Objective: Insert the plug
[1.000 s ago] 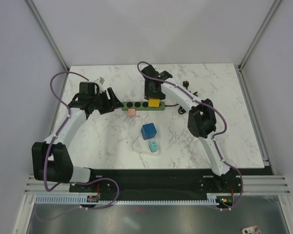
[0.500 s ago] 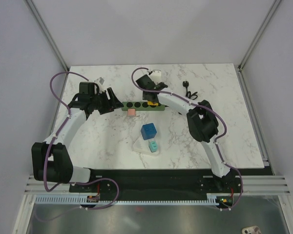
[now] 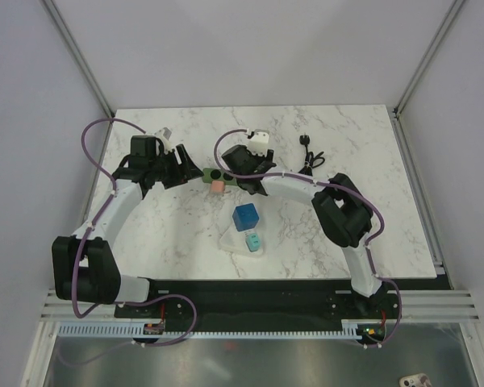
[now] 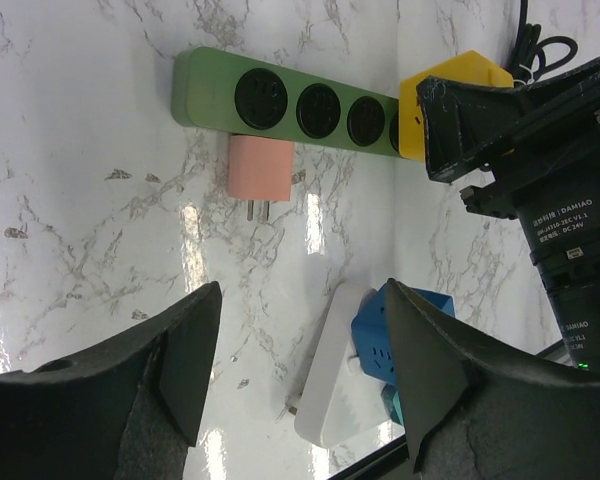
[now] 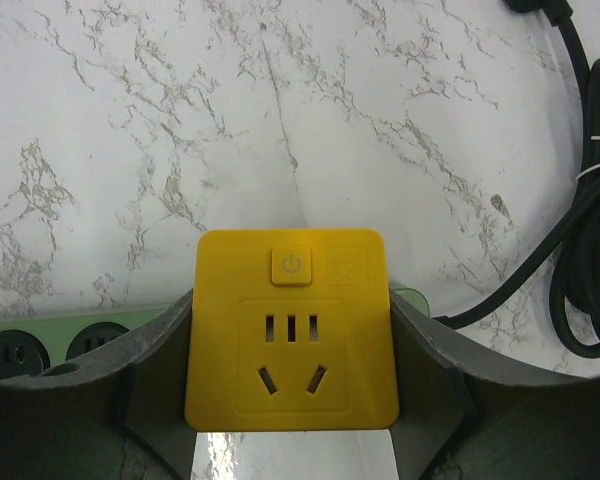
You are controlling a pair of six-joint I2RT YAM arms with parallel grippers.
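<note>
Yellow plug gripped at the green power strip's right end

Off the strip's left end the left gripper gapes wide, empty. A pink plug lies against the strip's near edge. The right gripper pinches the yellow plug over the right end. Its arm hides most sockets from above, and I cannot tell whether the prongs are seated.

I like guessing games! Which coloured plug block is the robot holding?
The yellow block, pinched in the right gripper. The pink block, blue block and teal block lie free, untouched.
</note>
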